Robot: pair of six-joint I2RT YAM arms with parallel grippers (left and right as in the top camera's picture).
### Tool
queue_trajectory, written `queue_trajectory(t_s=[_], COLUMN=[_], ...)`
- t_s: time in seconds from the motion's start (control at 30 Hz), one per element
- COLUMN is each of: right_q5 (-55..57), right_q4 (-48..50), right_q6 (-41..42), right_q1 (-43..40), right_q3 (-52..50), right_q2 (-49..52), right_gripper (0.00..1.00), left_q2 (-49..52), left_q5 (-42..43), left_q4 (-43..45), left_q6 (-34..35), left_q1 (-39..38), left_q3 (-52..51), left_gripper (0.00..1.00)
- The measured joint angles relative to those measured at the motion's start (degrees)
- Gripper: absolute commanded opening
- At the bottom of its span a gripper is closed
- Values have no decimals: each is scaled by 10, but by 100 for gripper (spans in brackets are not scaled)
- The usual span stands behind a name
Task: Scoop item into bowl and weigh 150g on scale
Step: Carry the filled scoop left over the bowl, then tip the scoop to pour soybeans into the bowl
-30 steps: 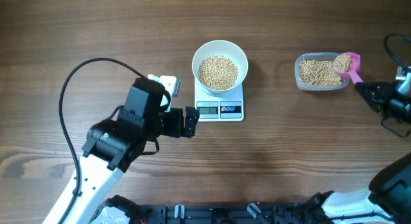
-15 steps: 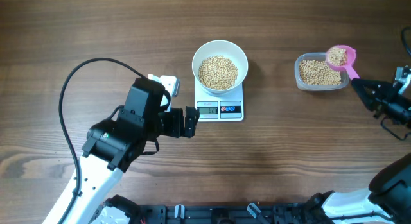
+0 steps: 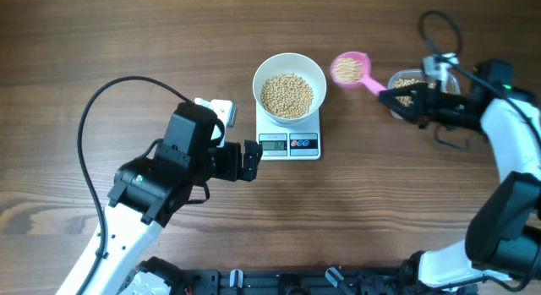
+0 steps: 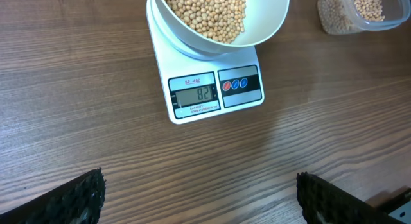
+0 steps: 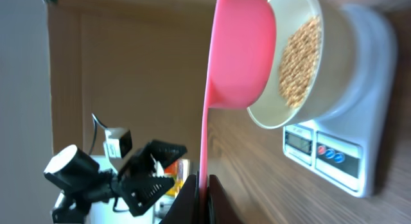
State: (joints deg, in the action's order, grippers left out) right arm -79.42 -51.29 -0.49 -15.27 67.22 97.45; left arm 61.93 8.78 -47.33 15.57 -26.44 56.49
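The white bowl (image 3: 259, 79) stands on the scale (image 3: 289, 144) and holds a pile of beige beans (image 3: 286, 95). The scale's display reads 82 in the left wrist view. My right gripper (image 3: 387, 96) is shut on the handle of a pink scoop (image 3: 348, 68). The scoop is full of beans and hovers just right of the bowl. In the right wrist view the scoop (image 5: 241, 51) sits beside the bowl (image 5: 331, 63), its handle pinched in the gripper (image 5: 202, 198). My left gripper (image 3: 256, 161) stands open and empty left of the scale, with the scale (image 4: 215, 89) ahead of it (image 4: 200, 192).
A clear plastic tub (image 3: 395, 82) of beans sits right of the scale, partly covered by my right arm; it also shows at the top right of the left wrist view (image 4: 359, 12). A black cable loops over the table at the left (image 3: 84, 117).
My right gripper has carried the loaded pink scoop up out of the tub and leftward to beside the bowl. The left arm has not moved.
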Motion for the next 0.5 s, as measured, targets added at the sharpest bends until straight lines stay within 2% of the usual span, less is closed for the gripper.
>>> queue_trajectory(t_s=[0.13,0.23,0.4,0.5], right_q5=[64,139,256,326], right_q4=[148,193,229,231], right_q6=[120,166,176,146], right_q1=[88,136,184,214], right_q3=[-1,-1,-1,-1], right_q2=[-9,-40,-74,-74], right_gripper=[5,4,4,4], left_q2=[0,0,0,0], left_q5=[0,0,0,0], left_q4=[0,0,0,0], left_q6=[0,0,0,0], left_q1=[0,0,0,0], left_q3=[0,0,0,0], left_gripper=[100,100,100,100])
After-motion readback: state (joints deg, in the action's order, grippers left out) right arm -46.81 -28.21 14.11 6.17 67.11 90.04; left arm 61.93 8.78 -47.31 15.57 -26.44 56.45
